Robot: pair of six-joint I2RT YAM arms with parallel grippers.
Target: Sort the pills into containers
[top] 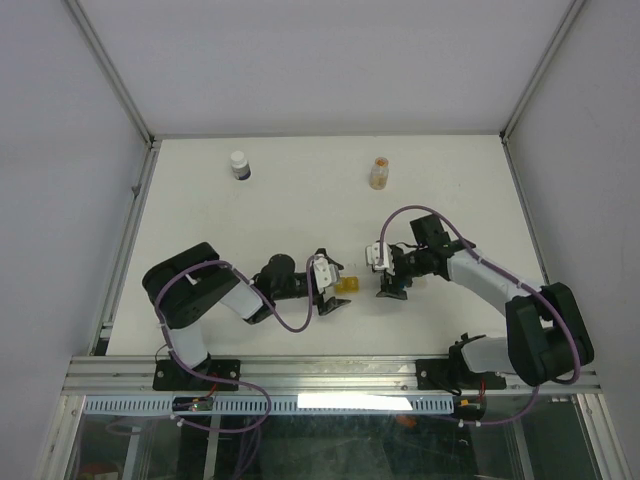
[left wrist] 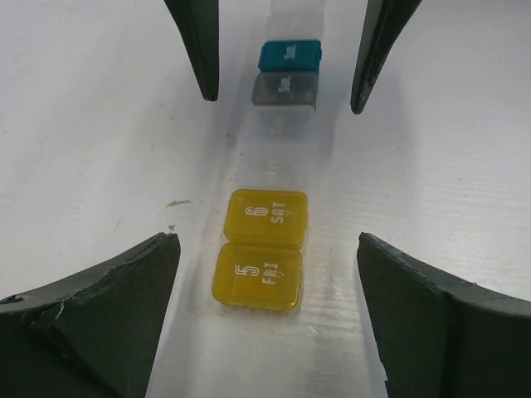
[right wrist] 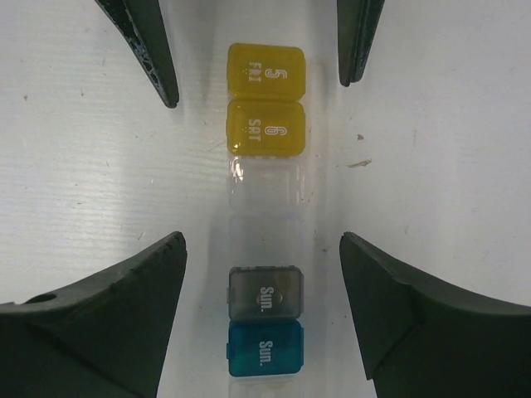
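**Progress.** In my judgement the sorting has not visibly begun. No pills lie loose in any view, and none shows in the see-through parts of the pill-box strip (right wrist: 265, 207). Every coloured lid looks shut. The whole job of fetching pills and filling compartments appears to be left.

**Position of the task item.** The strip lies flat on the table (top: 200, 200), between the two grippers, with its length running from one to the other.

**Count, along the strip from the left arm's end:**
- Yellow lids (left wrist: 264, 217): two, touching, marked "5 FRI" and "6 SAT".
- Clear bays (right wrist: 265, 236): at least two, between the yellow pair and the grey lid. Whether they have lids I cannot tell.
- Grey lid (right wrist: 264, 292): one, marked "Sun."
- Teal lid (right wrist: 265, 348): one, marked "Sun.", touching the grey lid at the right arm's end.

**Other items.**
- White bottle (top: 239, 164): one, well beyond the strip, off to the left.
- Amber vial (top: 378, 172): one, well beyond the strip, slightly right. Its contents look orange, but it is too small to tell whether they are pills.

**Grippers.**
- Left gripper (left wrist: 284, 101): fingers spread wide, standing either side of the strip without touching it, and holding nothing.
- Right gripper (right wrist: 259, 93): likewise spread wide and astride the strip from the opposite end, holding nothing.
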